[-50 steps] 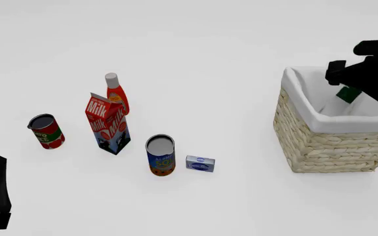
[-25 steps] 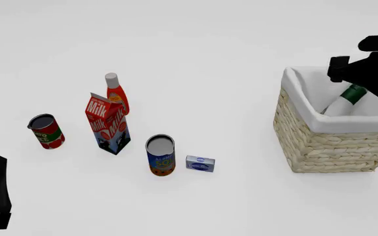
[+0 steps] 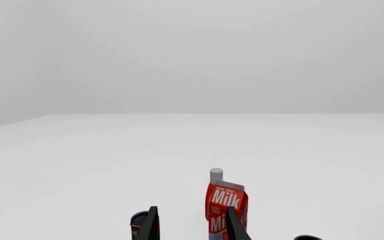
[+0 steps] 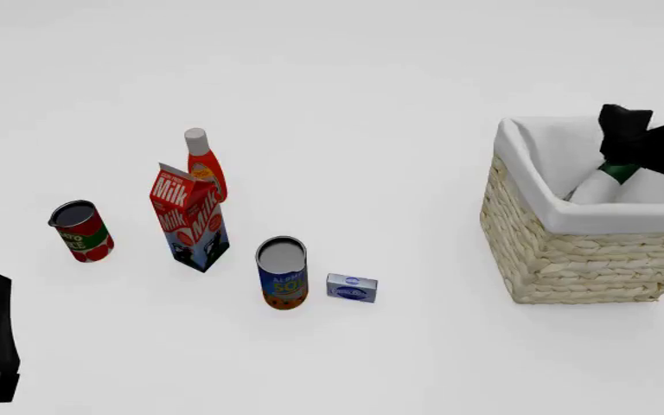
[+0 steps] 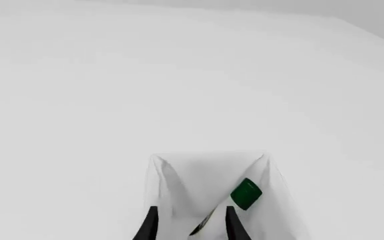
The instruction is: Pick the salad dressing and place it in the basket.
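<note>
Your right gripper (image 5: 190, 226) hung above the large square straw-coloured wicker basket (image 4: 574, 251) with its white cloth lining, and its two dark fingers stood apart with nothing between them: open a modest way, empty. Below the fingertips, inside the basket, lay the salad dressing (image 5: 244, 196), a white curvy bottle with a dark green cap. It leaned against the lining, cap uppermost and pointing toward the basket's far side, so its long axis ran tilted rather than upright, and it was clear of the fingers. In the front view the bottle (image 4: 609, 180) showed just over the basket's near rim, partly hidden by your right arm.

I judged the placing done; what remained turned on lifting straight up from the basket, since the bottle sat just beneath the fingers and a sideways drift could catch the rim or the cap.

Your left gripper (image 3: 190, 227) rested well away from the basket, fingers apart and empty, pointing toward the red milk carton (image 4: 190, 218). The right arm was by far the nearer to the basket.
</note>
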